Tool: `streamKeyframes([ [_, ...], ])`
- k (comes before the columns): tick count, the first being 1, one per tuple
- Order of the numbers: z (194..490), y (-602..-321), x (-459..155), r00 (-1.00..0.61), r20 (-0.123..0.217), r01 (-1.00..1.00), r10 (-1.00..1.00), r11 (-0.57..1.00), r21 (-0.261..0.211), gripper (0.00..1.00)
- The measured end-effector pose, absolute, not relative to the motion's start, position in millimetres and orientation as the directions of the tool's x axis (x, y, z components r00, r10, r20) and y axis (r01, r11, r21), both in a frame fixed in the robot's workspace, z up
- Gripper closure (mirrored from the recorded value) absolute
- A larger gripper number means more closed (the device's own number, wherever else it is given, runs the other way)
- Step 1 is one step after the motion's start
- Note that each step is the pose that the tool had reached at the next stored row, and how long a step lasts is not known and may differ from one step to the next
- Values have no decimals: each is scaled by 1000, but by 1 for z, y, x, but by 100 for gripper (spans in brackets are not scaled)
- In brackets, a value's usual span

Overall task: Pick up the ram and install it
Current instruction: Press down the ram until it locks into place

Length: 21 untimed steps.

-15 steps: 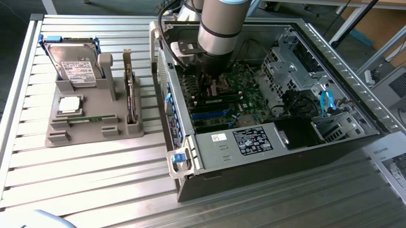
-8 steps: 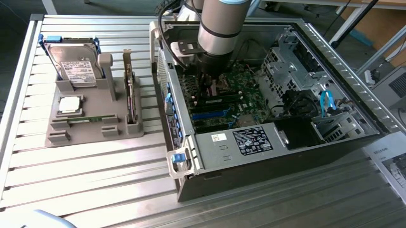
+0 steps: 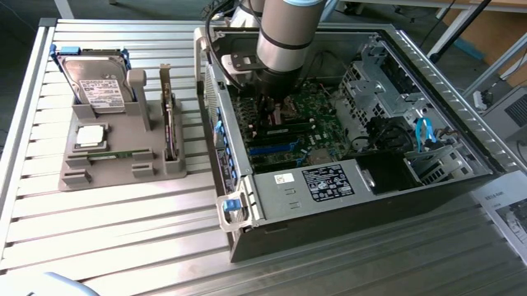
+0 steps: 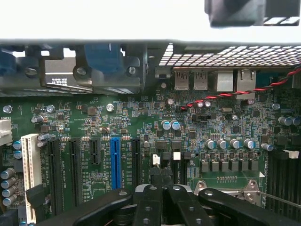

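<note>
On a slatted silver metal table (image 3: 123, 234), a black-and-grey desktop computer case (image 3: 436, 80) lies open on its side as the grey cylindrical Universal Robots arm (image 3: 284, 37) reaches down into it. The arm's black two-fingered gripper (image 4: 162, 188) hangs low over the green motherboard (image 4: 141, 122), just beside the row of long black expansion slots and one blue slot (image 4: 115, 160). Its fingers are pressed fully together, and nothing can be made out between them.

The ram (image 3: 108, 154), a thin green circuit-board stick, appears to be in its slot on the motherboard already, under the gripper; another stick lies in the grey moulded plastic parts holder (image 3: 107, 176). The holder sits outside the case toward the exterior view's left, well apart from the gripper.

By that reading, the pick-up is done and the work stands at its last step, with the shut gripper at its target, pressing the ram into its slot. The grasp probably called for parted fingers squared to the stick's long edges, since so thin a board offers little to pinch.
</note>
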<state>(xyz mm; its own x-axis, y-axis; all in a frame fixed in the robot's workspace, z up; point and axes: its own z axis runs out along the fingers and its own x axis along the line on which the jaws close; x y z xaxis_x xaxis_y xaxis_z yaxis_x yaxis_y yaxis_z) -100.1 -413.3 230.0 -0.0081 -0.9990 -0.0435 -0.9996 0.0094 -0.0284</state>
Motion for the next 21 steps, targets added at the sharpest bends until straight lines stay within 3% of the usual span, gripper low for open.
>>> streamKeyframes([
  [21, 258, -413, -100, -8, -44, -1000, -999, 9, -27, 90],
])
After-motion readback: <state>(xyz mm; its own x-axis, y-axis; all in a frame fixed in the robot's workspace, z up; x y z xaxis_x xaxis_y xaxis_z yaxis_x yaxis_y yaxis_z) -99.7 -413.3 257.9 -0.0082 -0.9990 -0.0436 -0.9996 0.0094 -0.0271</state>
